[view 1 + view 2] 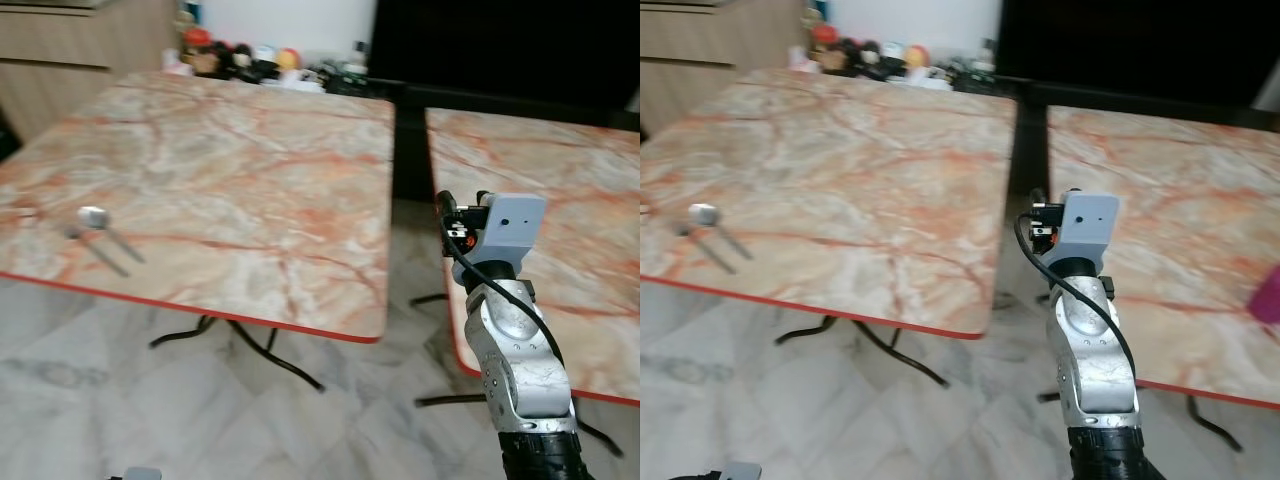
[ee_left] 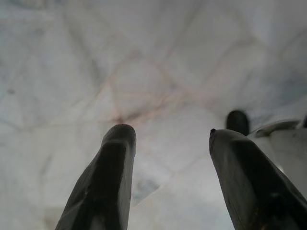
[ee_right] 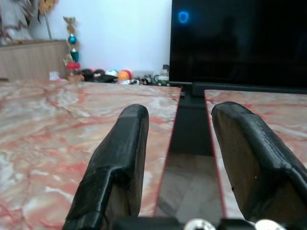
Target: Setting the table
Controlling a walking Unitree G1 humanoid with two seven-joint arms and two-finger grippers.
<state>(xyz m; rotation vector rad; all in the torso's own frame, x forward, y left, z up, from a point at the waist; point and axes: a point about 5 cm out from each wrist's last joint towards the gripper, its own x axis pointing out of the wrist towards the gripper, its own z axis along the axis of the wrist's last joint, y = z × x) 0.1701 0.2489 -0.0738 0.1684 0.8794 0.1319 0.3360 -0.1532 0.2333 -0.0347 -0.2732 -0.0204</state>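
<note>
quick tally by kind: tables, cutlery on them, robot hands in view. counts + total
Marble-pattern tables: 2, the left table and the right table
Cutlery: 2, a spoon and a blurred utensil beside it, kind unclear
Robot hands: 2, the left hand over the floor, open; the right hand raised between the tables, open
Total: 6

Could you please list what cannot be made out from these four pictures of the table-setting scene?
- Cutlery on the left table: blurred in the eye views; a spoon bowl shows, but the piece beside it is unclear.
- Pink thing on the right table: cut off by the right eye view's edge.
- Small items along the far wall: too small to identify.
- Right gripper: hidden behind its wrist housing in the eye views.
- Left gripper: floor beyond it, and a dark rounded thing at the right, unclear.
</note>
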